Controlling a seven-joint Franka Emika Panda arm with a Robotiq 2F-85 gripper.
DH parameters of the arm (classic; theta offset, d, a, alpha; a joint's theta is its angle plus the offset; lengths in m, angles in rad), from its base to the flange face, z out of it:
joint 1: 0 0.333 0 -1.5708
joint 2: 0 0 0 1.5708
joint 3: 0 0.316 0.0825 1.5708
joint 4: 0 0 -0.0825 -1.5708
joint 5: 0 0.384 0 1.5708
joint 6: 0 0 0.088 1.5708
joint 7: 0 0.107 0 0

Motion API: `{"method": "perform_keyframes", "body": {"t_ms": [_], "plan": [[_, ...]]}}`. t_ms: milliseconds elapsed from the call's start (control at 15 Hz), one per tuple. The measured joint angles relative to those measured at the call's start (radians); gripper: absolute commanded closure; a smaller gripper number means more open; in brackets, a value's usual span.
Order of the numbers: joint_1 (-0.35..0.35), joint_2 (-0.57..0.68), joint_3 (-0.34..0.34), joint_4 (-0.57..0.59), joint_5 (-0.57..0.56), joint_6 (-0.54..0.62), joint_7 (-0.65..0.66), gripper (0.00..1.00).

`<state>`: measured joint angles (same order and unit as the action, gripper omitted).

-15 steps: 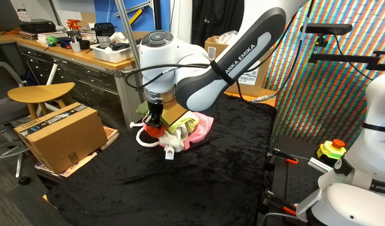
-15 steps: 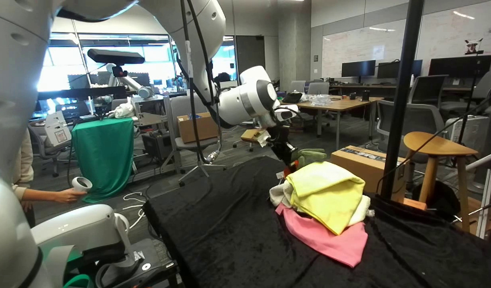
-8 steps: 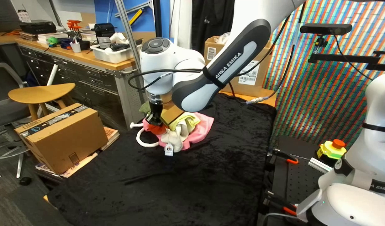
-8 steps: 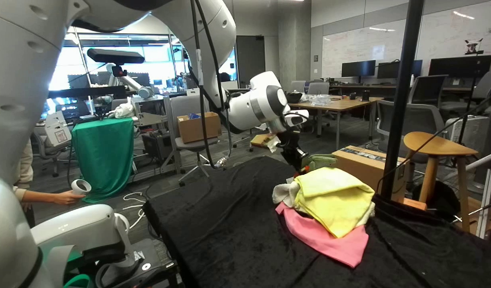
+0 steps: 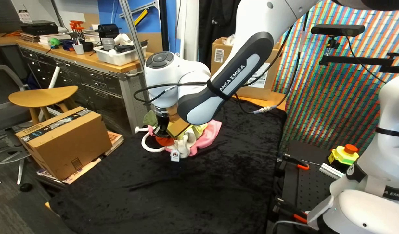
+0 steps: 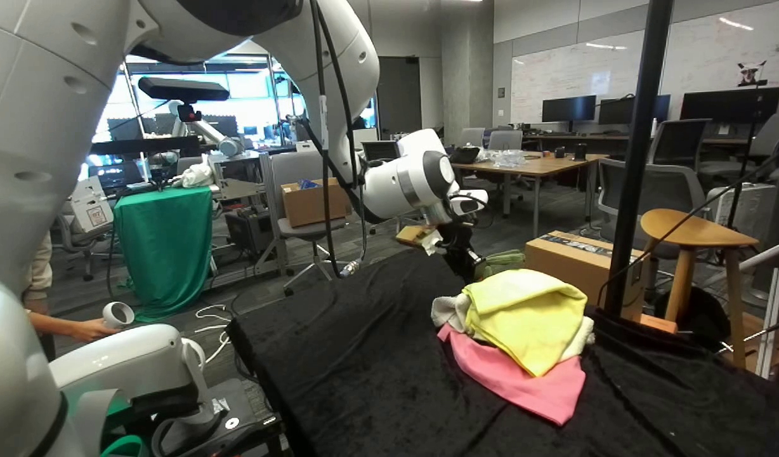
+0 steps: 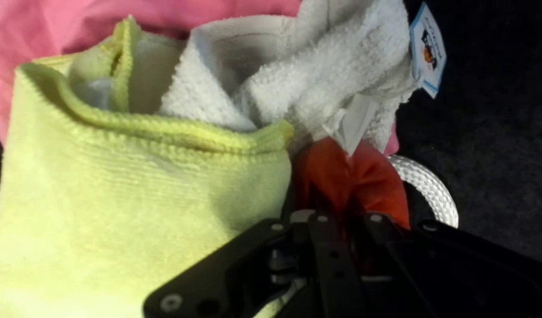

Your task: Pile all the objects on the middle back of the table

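One red-and-green plush toy has just been lowered beside the folded pale yellow cloth, so the piling may soon be done. It is pinched by the black metal gripper, fingers close together. Fuzzy white cloth and looped white rope, crowded close, could be snagged.

In an exterior view the camera looks down across the table toward a workbench; in an exterior view, lower, toward a whiteboard. The wrist view looks closely down on the cloth pile both share.
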<state>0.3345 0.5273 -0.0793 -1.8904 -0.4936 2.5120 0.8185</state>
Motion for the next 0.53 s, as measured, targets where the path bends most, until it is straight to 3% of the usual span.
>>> {"method": "perform_keyframes", "body": {"t_ms": [533], "plan": [[-0.027, 0.014, -0.012, 0.006, 0.057, -0.005, -0.001, 0.96]]}}
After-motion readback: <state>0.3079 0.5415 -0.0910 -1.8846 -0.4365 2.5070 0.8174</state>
